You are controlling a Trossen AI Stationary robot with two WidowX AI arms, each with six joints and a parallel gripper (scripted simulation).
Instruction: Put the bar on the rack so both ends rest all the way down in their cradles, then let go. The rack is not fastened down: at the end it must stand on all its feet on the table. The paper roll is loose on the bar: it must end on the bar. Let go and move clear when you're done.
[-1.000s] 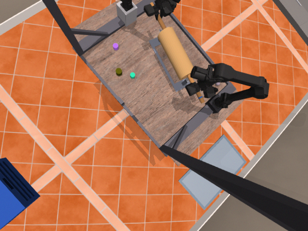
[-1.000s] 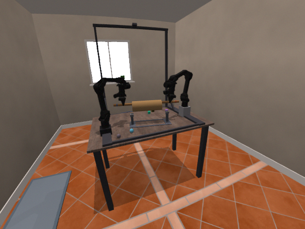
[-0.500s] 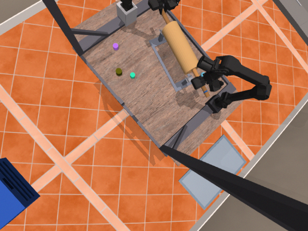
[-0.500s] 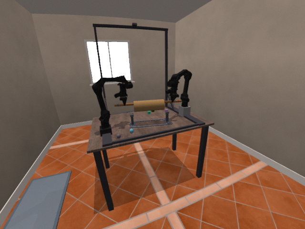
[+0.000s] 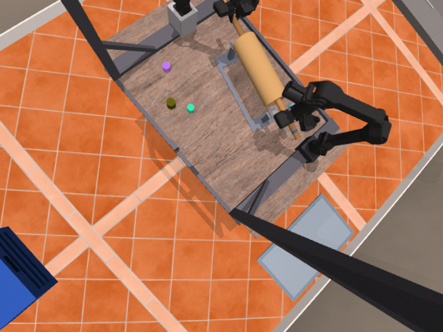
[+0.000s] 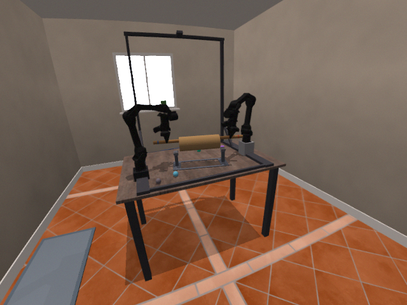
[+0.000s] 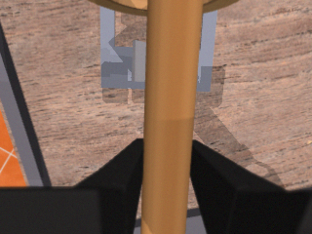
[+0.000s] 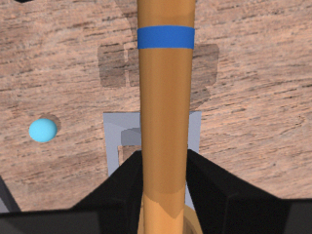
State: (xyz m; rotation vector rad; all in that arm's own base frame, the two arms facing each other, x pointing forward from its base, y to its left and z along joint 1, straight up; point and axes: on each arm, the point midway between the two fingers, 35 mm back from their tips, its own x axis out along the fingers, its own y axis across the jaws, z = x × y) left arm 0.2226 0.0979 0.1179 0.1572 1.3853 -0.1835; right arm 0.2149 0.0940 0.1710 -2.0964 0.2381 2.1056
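Note:
The wooden bar (image 5: 239, 28) (image 6: 173, 141) (image 7: 171, 97) (image 8: 166, 97) is held roughly level above the rack, with a blue band near one end and an orange band near the other. The tan paper roll (image 5: 259, 69) (image 6: 199, 142) is around the middle of the bar. My left gripper (image 6: 231, 136) (image 7: 166, 146) is shut on the bar on the orange-band side. My right gripper (image 6: 166, 141) (image 8: 163, 156) is shut on the bar on the blue-band side. The grey rack (image 5: 234, 93) (image 6: 200, 167) (image 7: 108, 34) (image 8: 112, 148) stands on the table below, its two cradle posts under the bar and not touching it.
A light blue ball (image 6: 175, 173) (image 8: 43, 130) and a grey ball (image 6: 158, 180) lie near the rack. Purple (image 5: 166, 66), olive (image 5: 171, 102) and teal (image 5: 190, 108) pieces lie on its other side. Dark frame rails (image 6: 210, 177) edge the table.

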